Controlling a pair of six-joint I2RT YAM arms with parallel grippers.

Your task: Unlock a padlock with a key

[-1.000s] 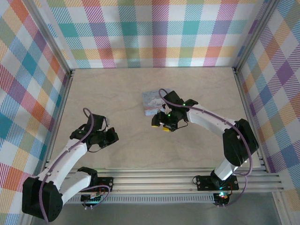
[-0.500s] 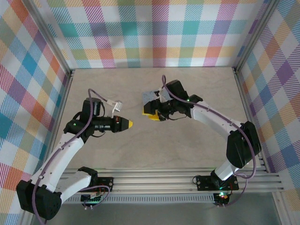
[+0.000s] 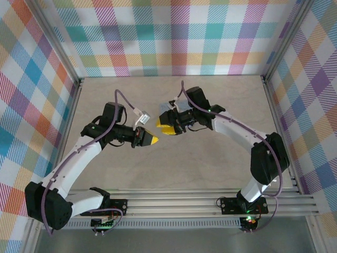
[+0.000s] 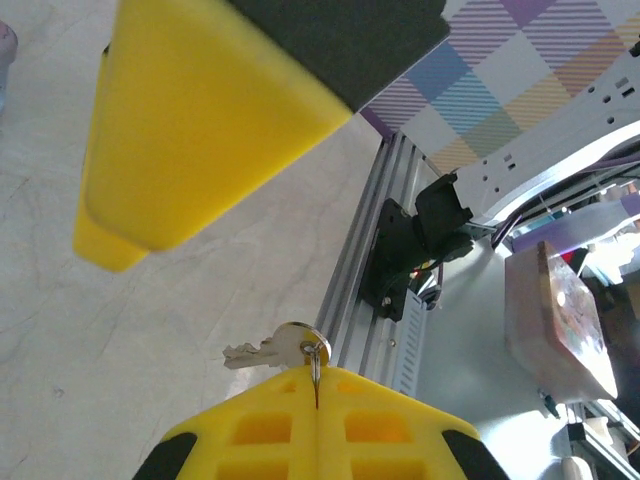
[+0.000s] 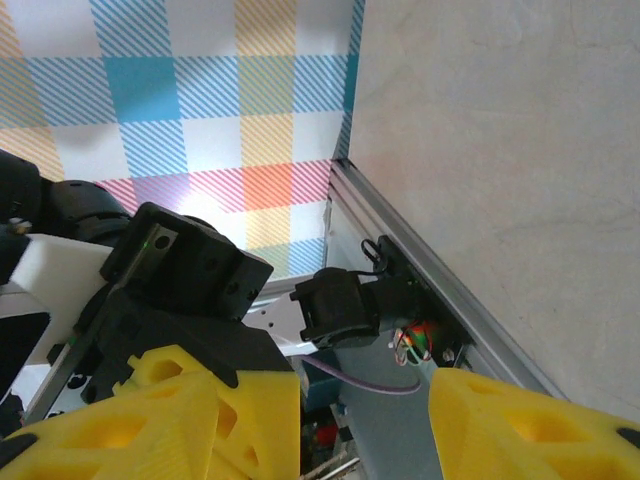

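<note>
Key (image 4: 265, 350): small and silvery, right at the tips of the left gripper (image 4: 316, 385). Its ring (image 4: 316, 350) runs down into the seam where the two yellow fingers meet. The jaws are pressed together on it with no gap. The blade lies crosswise to the fingers and points off to one side. We cannot read the teeth, and the seam hides how deep the ring goes.

Padlock: we cannot pick it out. The top view is too coarse around the tin (image 3: 164, 110), which is itself half covered by the right gripper (image 3: 167, 128).

From above, the key is too small to see at the left fingertips. That view does give us the two grippers tip to tip over the bare table (image 3: 210, 174), close together. We cannot tell whether they touch. The tin lies just beyond the right one.

Left wrist view: a yellow finger (image 4: 190, 130) of the right gripper looms just past the key, blurred and cut off by the top edge.

Right wrist view: its own fingers (image 5: 530, 430) stand apart, with the grey floor beyond the table's rail and a purple cable visible through the gap. The lower edge cuts off their bases.
</note>
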